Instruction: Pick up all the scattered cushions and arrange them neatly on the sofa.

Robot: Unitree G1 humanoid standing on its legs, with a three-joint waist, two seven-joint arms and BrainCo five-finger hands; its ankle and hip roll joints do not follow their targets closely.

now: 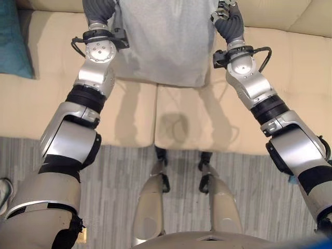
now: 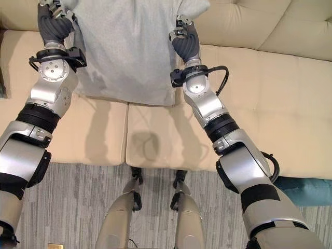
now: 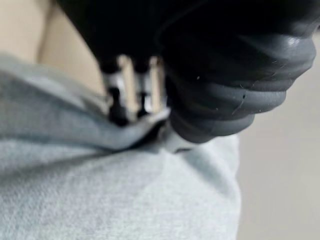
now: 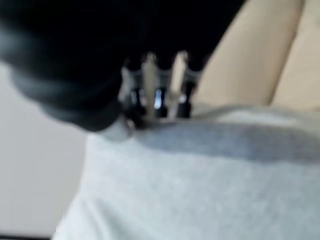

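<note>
STAGE: grey cushion (image 1: pixel 161 41) gripped at both sides by left robot hand (image 3: pixel 125 107) and right robot hand (image 4: pixel 155 102) over sofa (image 1: pixel 218 119) | DONE: teal cushion (image 1: pixel 13 41) is seated | LEFT: second teal cushion (image 2: pixel 306 189) on floor (image 2: pixel 78 202)

A grey streaked floor (image 1: pixel 119 171) is stretching out well behind both the left hand (image 2: pixel 52 23) and the right hand (image 2: pixel 184 39). What looks like a pale shoe (image 1: pixel 3 192) is lying on it, far back from the left hand. A small yellowish object (image 2: pixel 54 245), too small to identify, is sitting there too.

Sofa seat (image 2: pixel 249 93) lies bare beside the grey cushion (image 2: pixel 127 52).
</note>
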